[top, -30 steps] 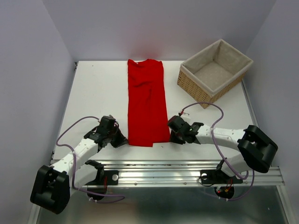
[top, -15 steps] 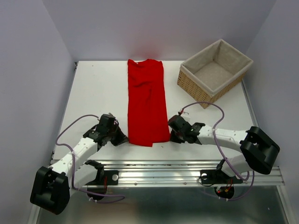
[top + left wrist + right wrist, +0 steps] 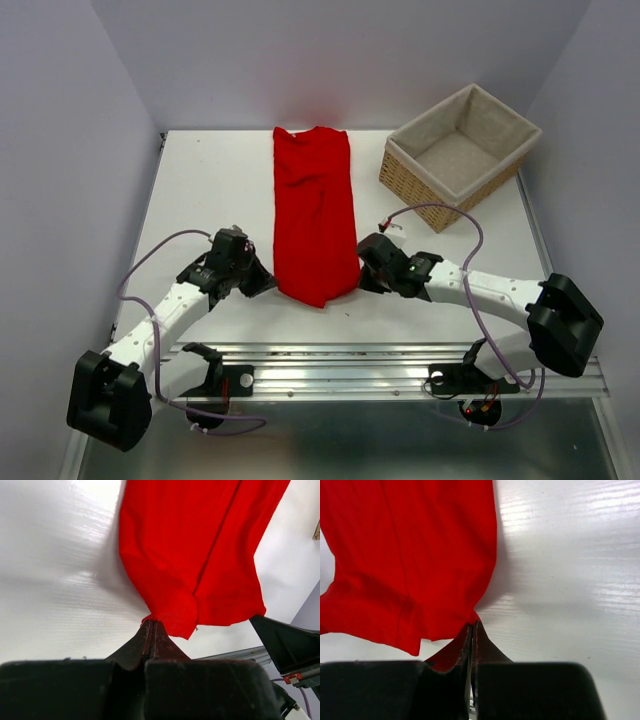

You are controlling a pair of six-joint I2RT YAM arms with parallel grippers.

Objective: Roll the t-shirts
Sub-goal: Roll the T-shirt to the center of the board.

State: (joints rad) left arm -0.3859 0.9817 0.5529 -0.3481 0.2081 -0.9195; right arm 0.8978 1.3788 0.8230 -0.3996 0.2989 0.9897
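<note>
- Pinching near hem corners of plain bright red thin-cloth t-shirt (image 3: 315,215), my L + R jaws clamped on it.
- Corners held just off white bench (image 3: 200,190), prob. to start the roll.

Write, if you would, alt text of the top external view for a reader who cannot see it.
A red t-shirt, folded into a long narrow strip, lies lengthwise on a white table, with the left gripper and right gripper each shut on one near corner. An empty lined wicker basket stands at the far right.
</note>
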